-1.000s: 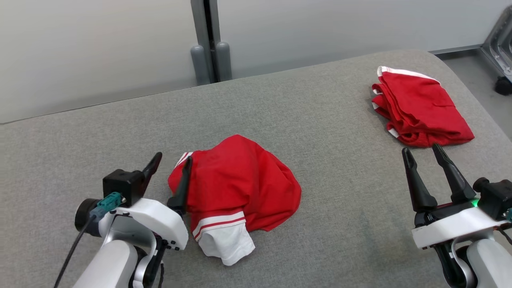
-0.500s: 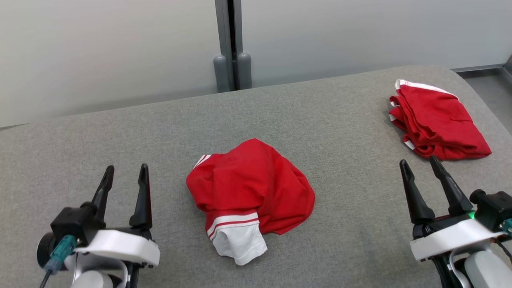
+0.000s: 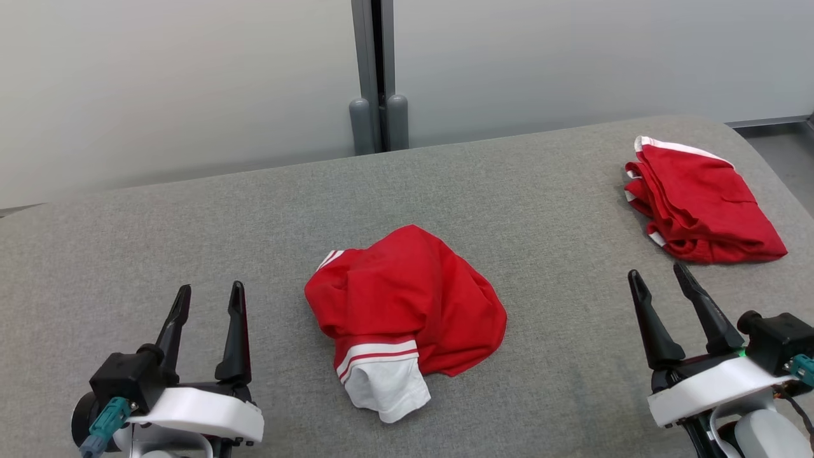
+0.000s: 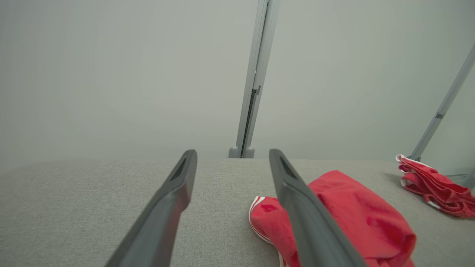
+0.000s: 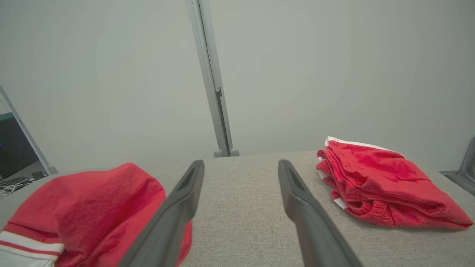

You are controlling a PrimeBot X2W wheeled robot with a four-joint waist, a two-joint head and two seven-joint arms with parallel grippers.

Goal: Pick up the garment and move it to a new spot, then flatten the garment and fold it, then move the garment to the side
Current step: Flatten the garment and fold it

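In the head view we've got the garment (image 3: 407, 305), a crumpled red heap, sitting about mid-way along the grey padded table (image 3: 191, 216), with its white end and striped band flopped toward us. Our left gripper (image 3: 210, 288) sits at lower left, well clear of the heap, fingers spread wide with nothing between them. The right gripper (image 3: 656, 271) at lower right is the same story, spread and empty, tips near a folded red piece (image 3: 703, 203) that lies by the table's far right edge. A grey post (image 3: 375, 70) splits the pale wall behind. In the left wrist view both fingers stand apart over bare grey fabric, and the heap peeks out from behind the right-hand finger (we can't tell if they touch from this angle). The folded piece is well off to the right. In the right wrist view the fingers are wide apart with bare table between them. The heap is at lower left, the folded piece at right with an elastic band showing.
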